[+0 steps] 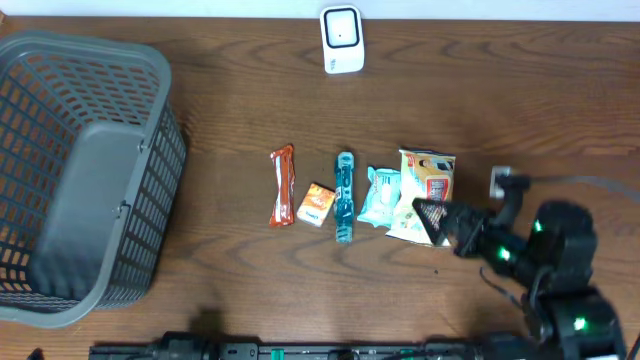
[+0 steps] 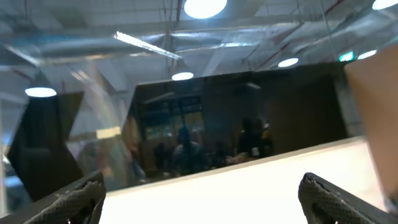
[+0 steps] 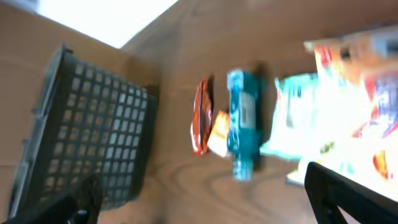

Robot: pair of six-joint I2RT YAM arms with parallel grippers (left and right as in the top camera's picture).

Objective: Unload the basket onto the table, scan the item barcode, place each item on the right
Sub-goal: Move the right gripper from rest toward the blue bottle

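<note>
Several items lie in a row mid-table: a red-orange wrapper (image 1: 283, 186), a small orange box (image 1: 315, 204), a blue tube (image 1: 345, 197), a pale teal packet (image 1: 380, 195) and a white-and-orange bag (image 1: 425, 185). A white scanner (image 1: 342, 38) stands at the far edge. My right gripper (image 1: 455, 215) hovers open at the bag's right side, holding nothing. The blurred right wrist view has the tube (image 3: 241, 118), wrapper (image 3: 200, 118) and bag (image 3: 354, 106) ahead of the open gripper (image 3: 208, 199). My left gripper (image 2: 202, 196) is open and empty, facing a window and ceiling lights.
A large grey mesh basket (image 1: 150, 150) fills the left of the table and also appears as the basket (image 3: 93, 137) in the right wrist view. A small white block (image 1: 500, 180) with a cable is part of my right arm.
</note>
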